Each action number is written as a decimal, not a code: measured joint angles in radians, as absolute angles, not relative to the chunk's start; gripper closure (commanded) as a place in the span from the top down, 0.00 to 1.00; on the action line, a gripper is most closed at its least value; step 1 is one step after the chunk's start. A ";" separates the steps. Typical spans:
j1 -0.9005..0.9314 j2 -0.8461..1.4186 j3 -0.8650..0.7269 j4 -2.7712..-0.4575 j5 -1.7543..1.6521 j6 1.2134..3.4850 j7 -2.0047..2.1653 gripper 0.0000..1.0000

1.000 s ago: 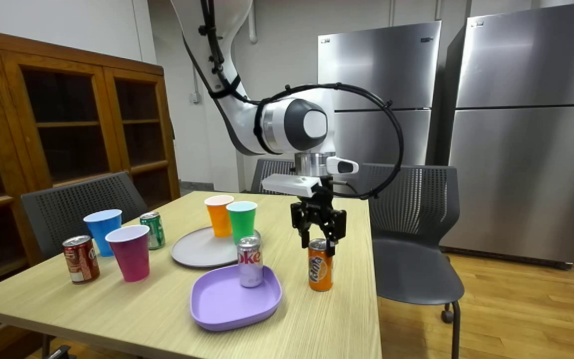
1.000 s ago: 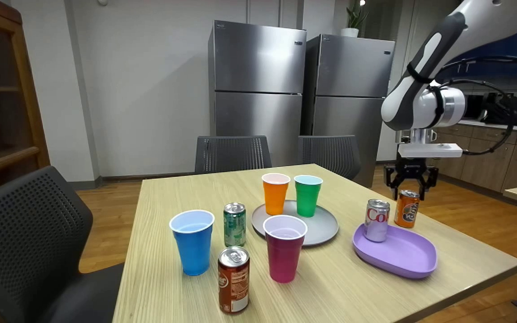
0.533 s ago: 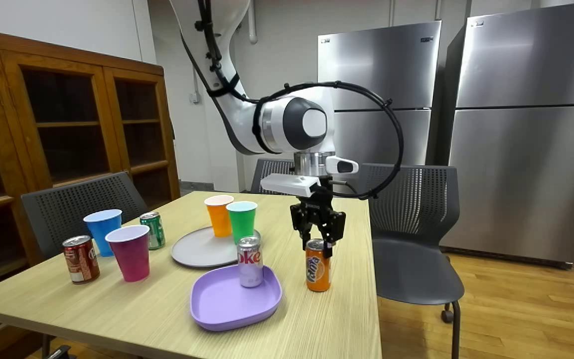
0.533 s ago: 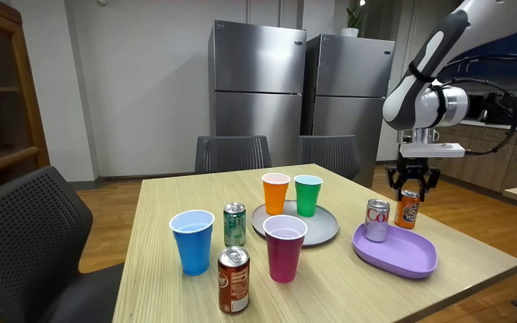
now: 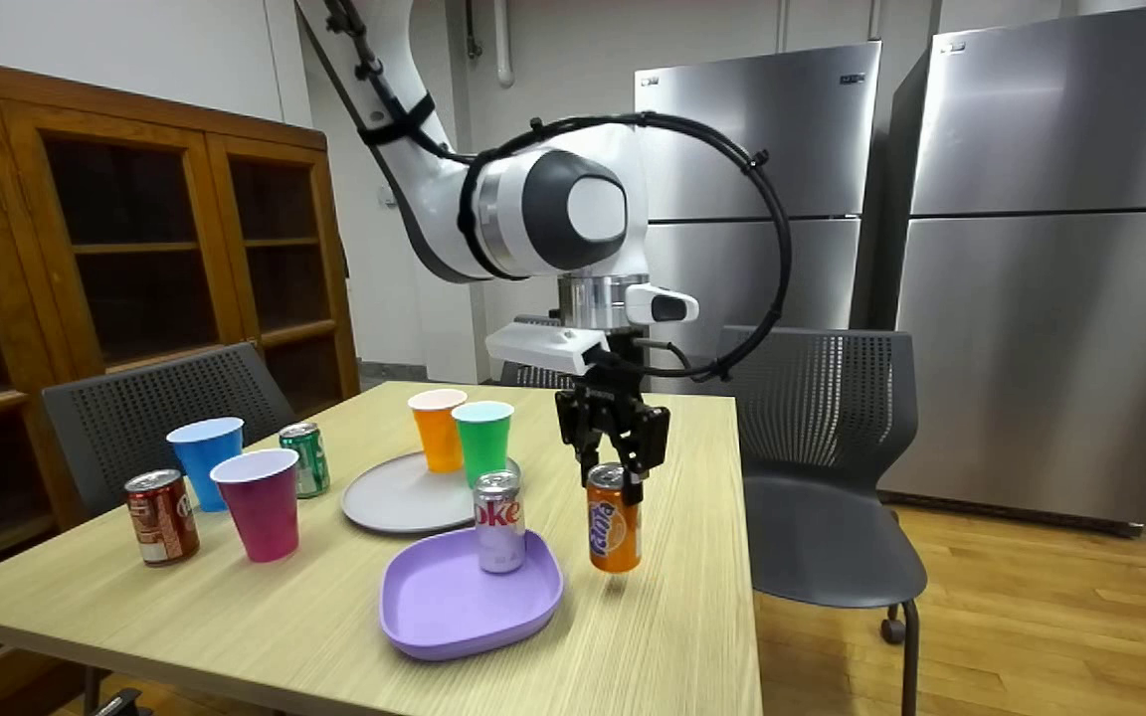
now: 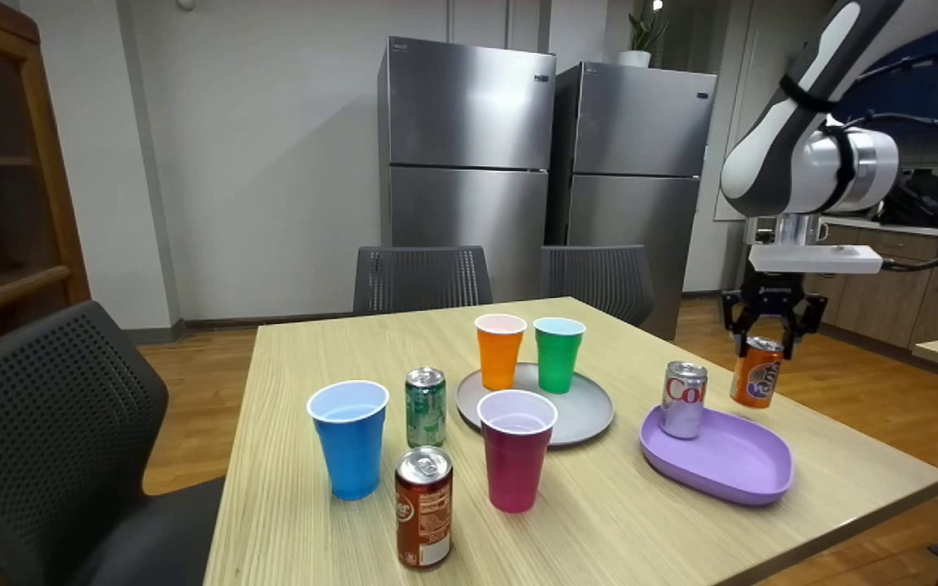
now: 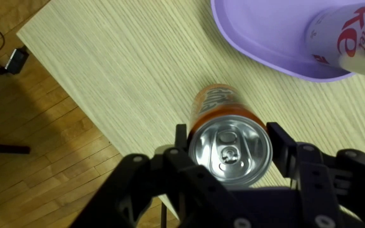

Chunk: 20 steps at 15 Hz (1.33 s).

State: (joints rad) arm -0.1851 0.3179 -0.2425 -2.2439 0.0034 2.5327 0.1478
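Orange can (image 5: 614, 529) hanging just above table (image 5: 677, 636), gripper (image 5: 611, 482) pinching it near top; even, moderate squeeze probably preventing slips, dents.

Pale wall (image 6: 273, 163), wooden floor (image 5: 1050, 607) and steel refrigerators (image 6: 469, 163)
In an exterior view, the wall fills ten o'clock; the refrigerators stand at twelve and two, softly gleaming, with a potted plant (image 6: 640, 50) above them at one; kitchen cabinets (image 6: 880, 305) sit at three; a brown glass-doored cabinet (image 6: 9, 163) rises between nine and ten; a dark mesh-backed chair (image 6: 50, 399) stands between eight and nine; the pale wood-grain table (image 6: 624, 529) spreads at six.
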 measured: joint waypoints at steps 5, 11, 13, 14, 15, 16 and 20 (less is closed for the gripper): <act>-0.161 0.183 -0.252 -2.390 -0.065 2.565 0.185 0.38; -0.147 0.073 -0.244 -2.499 -0.148 2.569 0.202 0.38; -0.144 0.054 -0.235 -2.518 -0.154 2.570 0.202 0.38; -0.143 0.049 -0.228 -2.525 -0.154 2.570 0.202 0.38; -0.143 0.047 -0.220 -2.529 -0.154 2.570 0.202 0.38; -0.141 0.047 -0.211 -2.531 -0.154 2.571 0.202 0.38; -0.125 0.052 -0.180 -2.534 -0.154 2.571 0.202 0.38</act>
